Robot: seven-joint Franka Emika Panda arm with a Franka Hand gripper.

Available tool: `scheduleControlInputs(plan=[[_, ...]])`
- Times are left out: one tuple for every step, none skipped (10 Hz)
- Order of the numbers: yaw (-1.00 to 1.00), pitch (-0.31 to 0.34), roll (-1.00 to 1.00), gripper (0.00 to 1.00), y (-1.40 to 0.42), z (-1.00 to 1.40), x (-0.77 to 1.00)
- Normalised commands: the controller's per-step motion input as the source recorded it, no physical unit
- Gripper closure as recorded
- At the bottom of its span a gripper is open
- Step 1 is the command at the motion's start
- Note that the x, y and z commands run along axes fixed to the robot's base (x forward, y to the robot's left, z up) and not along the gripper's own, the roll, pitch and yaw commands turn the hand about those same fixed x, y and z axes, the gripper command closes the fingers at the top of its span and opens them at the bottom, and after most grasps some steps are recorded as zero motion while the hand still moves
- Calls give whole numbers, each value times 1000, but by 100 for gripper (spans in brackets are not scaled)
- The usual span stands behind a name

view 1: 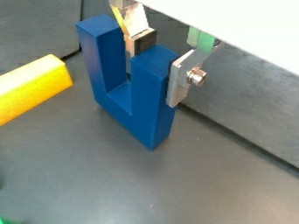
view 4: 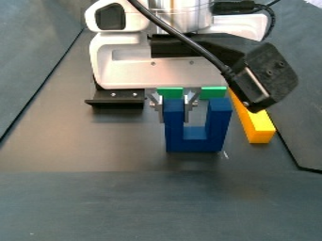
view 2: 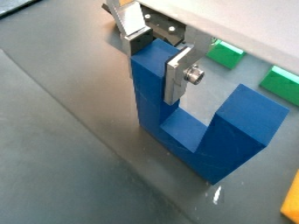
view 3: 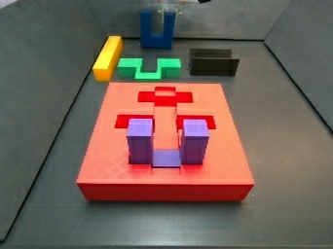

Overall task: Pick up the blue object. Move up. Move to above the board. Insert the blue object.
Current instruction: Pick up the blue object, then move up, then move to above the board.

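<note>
Claw (view 1: 162, 59) clenched around one upright prong of the blue object (view 1: 126, 83), down on the floor.

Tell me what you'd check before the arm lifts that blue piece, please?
1. Gripper at the blue object, fingers astride one prong in both wrist views: ok.
2. Pads pressed firmly on the prong: cannot tell.
3. Blue object standing upright on the floor: ok.
4. Yellow block lies apart from it: ok.
5. Green block clear of the lift path: ok.
6. The board has an empty recess left; purple block fills another: ok.
</note>
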Motion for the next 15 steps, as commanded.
scheduleControlInputs(plan=[[0, 0, 0, 100, 0, 0, 0], [0, 0, 0, 100, 0, 0, 0], [0, 0, 0, 100, 0, 0, 0], [0, 0, 0, 100, 0, 0, 0], [0, 0, 0, 100, 0, 0, 0], [0, 0, 0, 100, 0, 833, 0], [15, 18, -9, 100, -41, 813, -8], [11, 49, 16, 100, -31, 518, -45], [12, 35, 39, 100, -21, 234, -4], [0, 0, 0, 100, 0, 1400, 0], [-6, 16, -9, 100, 0, 1400, -14], [-1, 21, 16, 100, -8, 1400, -38], [0, 21, 15, 100, -3, 1400, 13], [1, 60, 1, 100, 17, 1400, 40], [-5, 82, -2, 100, 4, 688, 34]])
